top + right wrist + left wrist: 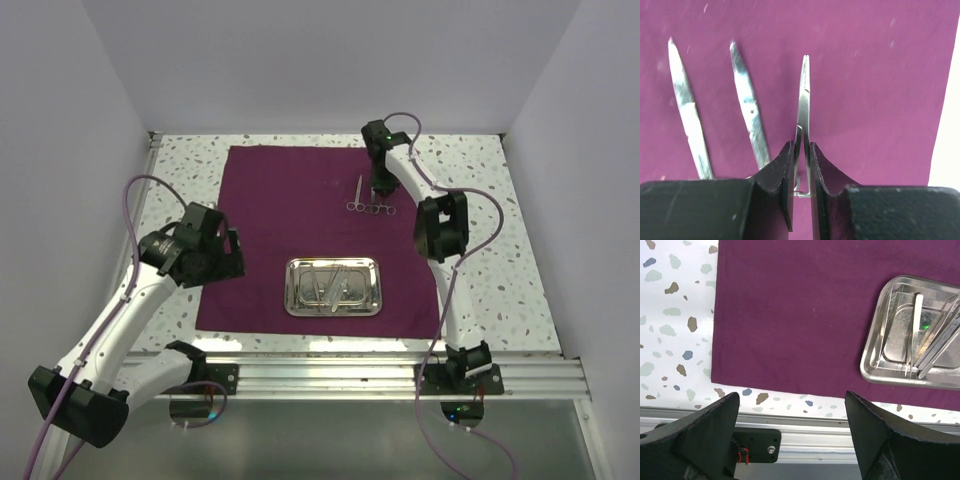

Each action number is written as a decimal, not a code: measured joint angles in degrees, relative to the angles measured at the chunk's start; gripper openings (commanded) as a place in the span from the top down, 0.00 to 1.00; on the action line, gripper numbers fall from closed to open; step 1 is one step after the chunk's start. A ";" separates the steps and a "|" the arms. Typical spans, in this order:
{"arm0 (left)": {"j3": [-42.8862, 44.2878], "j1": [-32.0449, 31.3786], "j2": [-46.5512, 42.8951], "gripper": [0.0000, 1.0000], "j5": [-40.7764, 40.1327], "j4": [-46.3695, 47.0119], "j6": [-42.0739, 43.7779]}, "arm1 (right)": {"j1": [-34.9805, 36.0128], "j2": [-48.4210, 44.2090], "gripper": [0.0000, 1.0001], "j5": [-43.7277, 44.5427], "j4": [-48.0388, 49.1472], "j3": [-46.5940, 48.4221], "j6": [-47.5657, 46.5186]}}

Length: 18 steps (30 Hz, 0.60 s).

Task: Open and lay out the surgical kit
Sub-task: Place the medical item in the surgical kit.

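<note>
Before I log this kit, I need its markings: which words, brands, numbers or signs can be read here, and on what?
No text to quote: none can be read in any view.
steel tray: bare metal, no stamp visible.
purple cloth: plain.
thin instrument in the right pincer and the two laid-out instruments: no engraving shows; any would be too small to tell.

A dark maroon cloth wrap (290, 200) lies spread flat. On it sits a shiny rectangular steel tray (333, 312) holding silver tweezers (330, 285), with thin ring-handled forceps (368, 203) beyond.
</note>
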 measured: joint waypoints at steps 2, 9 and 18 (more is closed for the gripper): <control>1.51 0.00 1.62 0.11 0.17 -0.17 -0.70 | -0.79 1.49 0.67 -0.31 0.07 1.97 -0.20; 9.40 0.00 7.89 0.11 0.15 -0.20 -1.42 | -2.60 2.05 0.23 -3.06 0.74 2.71 -0.07; 11.78 0.00 9.66 0.02 0.31 2.16 -0.15 | -2.60 -9.11 0.22 -7.26 3.52 -12.76 2.64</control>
